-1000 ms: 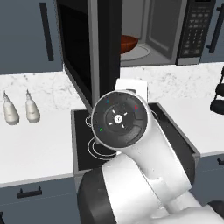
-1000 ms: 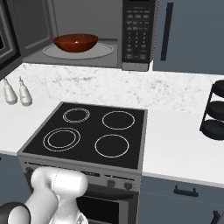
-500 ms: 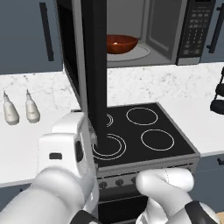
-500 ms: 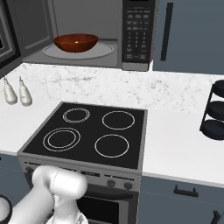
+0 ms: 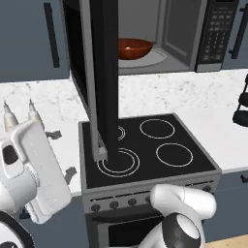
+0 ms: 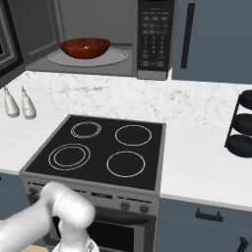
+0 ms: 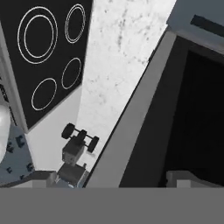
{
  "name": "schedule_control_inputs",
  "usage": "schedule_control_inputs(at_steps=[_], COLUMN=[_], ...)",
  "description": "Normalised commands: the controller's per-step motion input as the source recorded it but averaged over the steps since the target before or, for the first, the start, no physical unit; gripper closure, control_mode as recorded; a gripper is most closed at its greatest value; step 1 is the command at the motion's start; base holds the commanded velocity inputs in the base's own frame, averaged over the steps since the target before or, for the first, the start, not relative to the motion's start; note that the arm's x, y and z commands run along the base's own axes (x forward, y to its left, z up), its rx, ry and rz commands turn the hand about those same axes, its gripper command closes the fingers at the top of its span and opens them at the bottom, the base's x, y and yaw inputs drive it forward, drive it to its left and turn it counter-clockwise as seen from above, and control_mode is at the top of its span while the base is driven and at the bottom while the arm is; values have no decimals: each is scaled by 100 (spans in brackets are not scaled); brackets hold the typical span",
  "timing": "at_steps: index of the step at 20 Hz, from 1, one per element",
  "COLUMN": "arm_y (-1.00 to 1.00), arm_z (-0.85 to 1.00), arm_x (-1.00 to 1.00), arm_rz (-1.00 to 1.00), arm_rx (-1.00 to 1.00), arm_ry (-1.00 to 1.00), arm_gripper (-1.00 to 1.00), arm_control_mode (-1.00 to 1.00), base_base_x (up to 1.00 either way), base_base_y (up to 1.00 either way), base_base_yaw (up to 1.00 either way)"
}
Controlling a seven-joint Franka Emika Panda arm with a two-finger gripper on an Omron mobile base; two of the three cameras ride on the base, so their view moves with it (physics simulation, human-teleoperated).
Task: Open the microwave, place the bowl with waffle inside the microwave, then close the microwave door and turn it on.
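The bowl (image 6: 85,47) sat on the turntable inside the microwave (image 6: 93,37), well away from the gripper (image 7: 116,179) and beyond the open door. The waffle could not be seen in the bowl; not confirmable. The microwave door (image 5: 101,77) stood swung wide, its edge over the stove (image 5: 145,150). In the hand view the door's grey frame edge (image 7: 131,127) lay just beyond the fingertips (image 7: 70,173), the dark window to their right. Finger spacing could not be determined; nothing was seen held. Judgement: the door is a stiff, hinged panel, light to swing; push it flat on its outer face near the free edge, not pinch the glossy glass.
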Motion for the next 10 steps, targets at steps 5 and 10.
schedule_control_inputs(at_steps=[5, 10], arm_y=[-78, -100], arm_z=[5, 22], arm_x=[92, 42], arm_rz=[-41, -20], arm_rx=[-3, 3], arm_ry=[12, 0], arm_gripper=[-100, -100], arm_control_mode=[-100, -100], base_base_x=[0, 0], base_base_y=[0, 0], base_base_yaw=[0, 0])
